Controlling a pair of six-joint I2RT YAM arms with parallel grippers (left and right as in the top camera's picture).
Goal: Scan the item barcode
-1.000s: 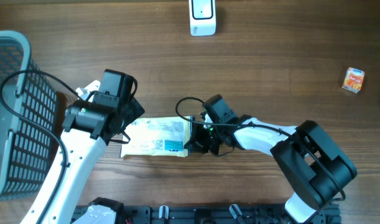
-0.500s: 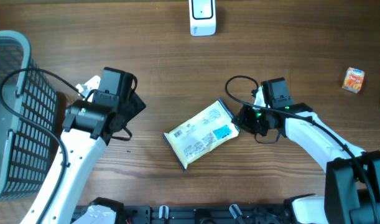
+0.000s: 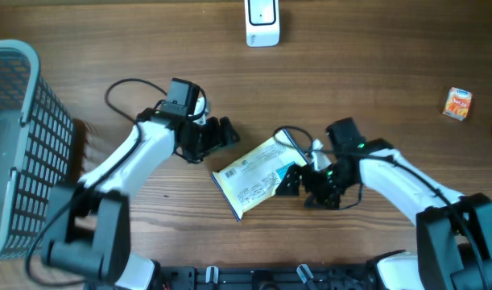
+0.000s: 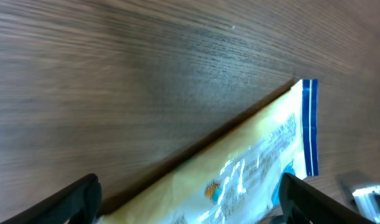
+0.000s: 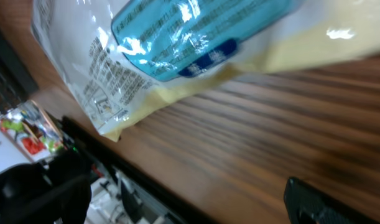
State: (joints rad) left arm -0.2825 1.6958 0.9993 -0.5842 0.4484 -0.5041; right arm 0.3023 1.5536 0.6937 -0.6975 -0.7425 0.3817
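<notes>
Note a yellow packet (image 3: pixel 258 176) lying flat on the wooden table (image 3: pixel 374 72), near centre, skewed, printed face up, with a blue label panel (image 3: pixel 287 171) toward its right end. Can make out a barcode at this size.

Find the left gripper (image 3: pixel 223 138) low over the table, just beside the packet's upper-left edge; contact not discernible. In the left wrist view, see its fingers (image 4: pixel 78 196) spread wide at the frame corners, gripping nothing, with the packet's blue-striped end ahead.

Find the right gripper (image 3: pixel 300 189) at the packet's lower-right end. In the right wrist view, see its fingers (image 5: pixel 329 199) likewise spread wide, holding nothing, the blue panel close ahead.

Also record a white device (image 3: pixel 262 22) at the far edge, a grey basket (image 3: pixel 20 137) at far left, and a small orange carton (image 3: pixel 457 103) at far right, all well apart from the packet.
</notes>
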